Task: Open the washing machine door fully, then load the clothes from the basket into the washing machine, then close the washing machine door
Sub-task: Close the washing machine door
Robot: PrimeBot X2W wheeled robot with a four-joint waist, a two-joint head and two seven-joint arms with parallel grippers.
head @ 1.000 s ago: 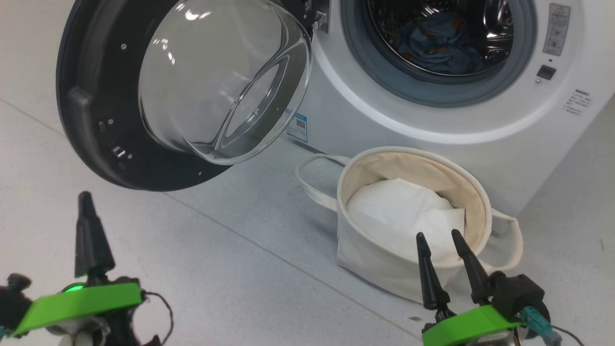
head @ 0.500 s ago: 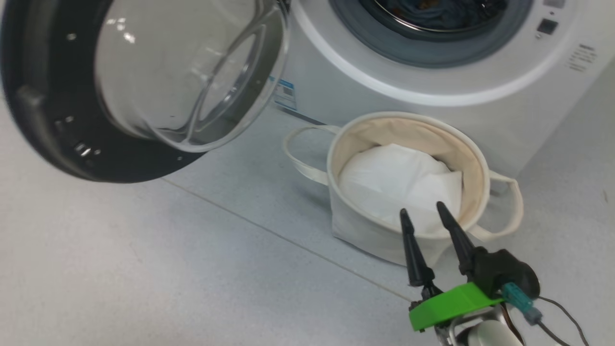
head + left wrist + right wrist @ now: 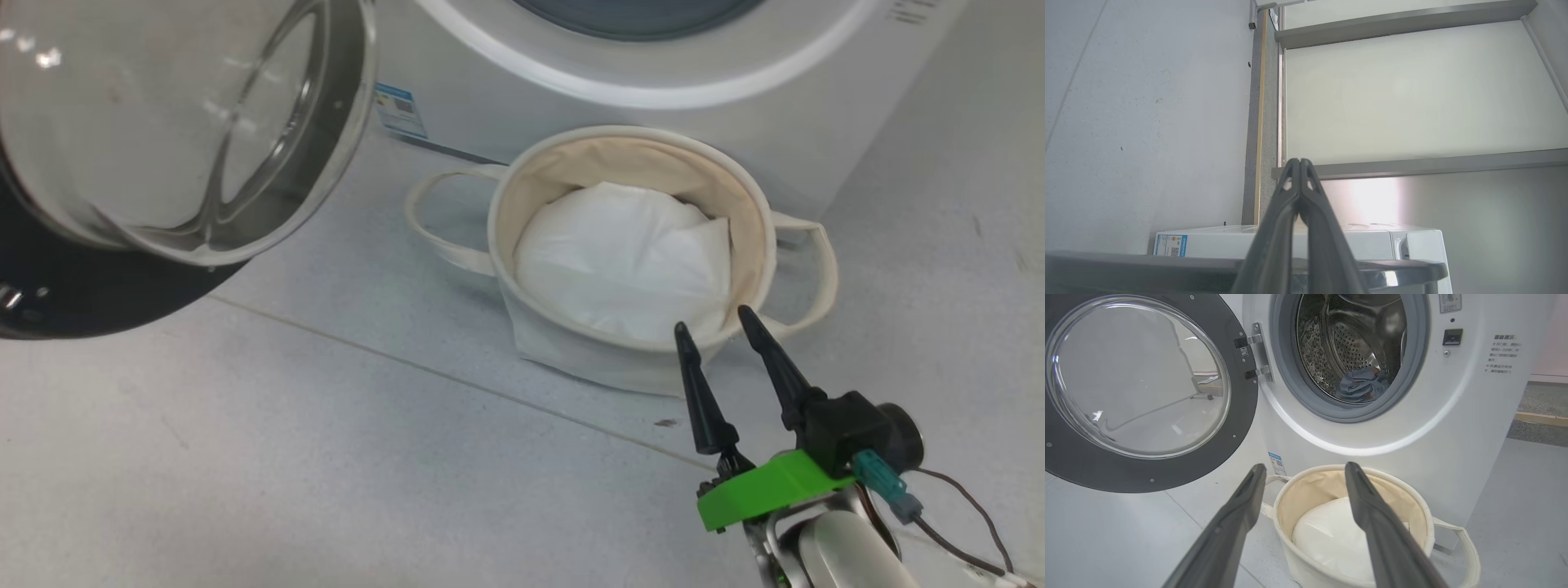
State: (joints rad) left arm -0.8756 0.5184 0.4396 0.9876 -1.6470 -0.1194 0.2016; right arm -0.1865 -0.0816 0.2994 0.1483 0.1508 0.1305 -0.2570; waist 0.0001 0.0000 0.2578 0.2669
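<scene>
**Head view:** The right claw (image 3: 713, 320) is seen at lower right, its two long dark fingers spread apart and empty. It is held near the round cream-white canvas basket (image 3: 571, 359). The basket is set on the grey speckled floor (image 3: 326, 457), just before the white boxy washing machine (image 3: 612, 98). A plain white liner sheet (image 3: 620, 261) is seen inside the basket. The round, black-rimmed glass washing machine door (image 3: 163, 122) is shown open at upper left.

**Left wrist view:** The left claw (image 3: 1299, 163) is pictured closed with nothing between its fingers. It is aimed over the machine's white top toward a pale wall (image 3: 1147, 122).

**Right wrist view:** The door is shown wide open on its hinges. The light-blue clothes (image 3: 1361, 384) are seen lying inside the steel drum, and the white sheet is seen in the basket below.
</scene>
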